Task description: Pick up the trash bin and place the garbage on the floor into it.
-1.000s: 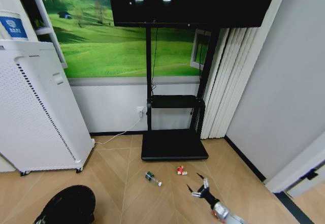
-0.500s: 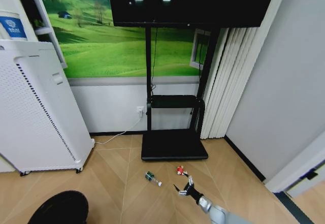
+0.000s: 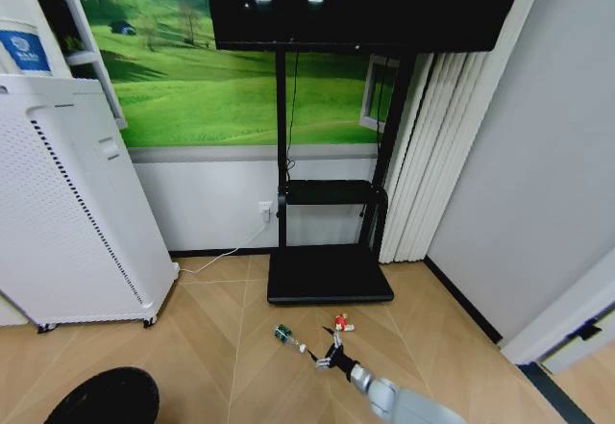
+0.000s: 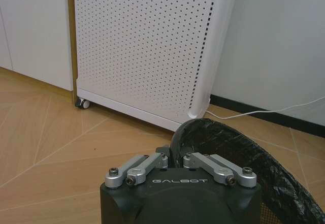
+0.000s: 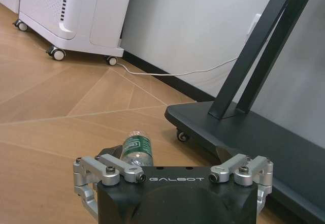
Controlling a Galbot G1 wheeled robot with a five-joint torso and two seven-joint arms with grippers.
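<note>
step in hand: reach for garbage. right gripper (image 3: pixel 330 356), jaws spread wide, empty, low over floor (image 3: pixel 221 347), just beside small bottle (image 3: pixel 284 335). left gripper (image 4: pixel 179 169) clamped on trash bin (image 3: pixel 104 398) rim, near floor's front-left edge. next move calls for straddling bottle, then closing.

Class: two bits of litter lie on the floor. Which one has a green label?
The small bottle lying left of the right gripper; the other scrap is red and white.

Bottle (image 3: pixel 287 336) lies on floor (image 3: pixel 221 347), in front of TV-stand base (image 3: pixel 329 275). Small item (image 3: pixel 341 324) to its right. Right hand (image 3: pixel 329 356) between them, nearer the robot. Trash bin (image 3: pixel 104 400) far left, in left hand (image 4: pixel 180 159).
</note>
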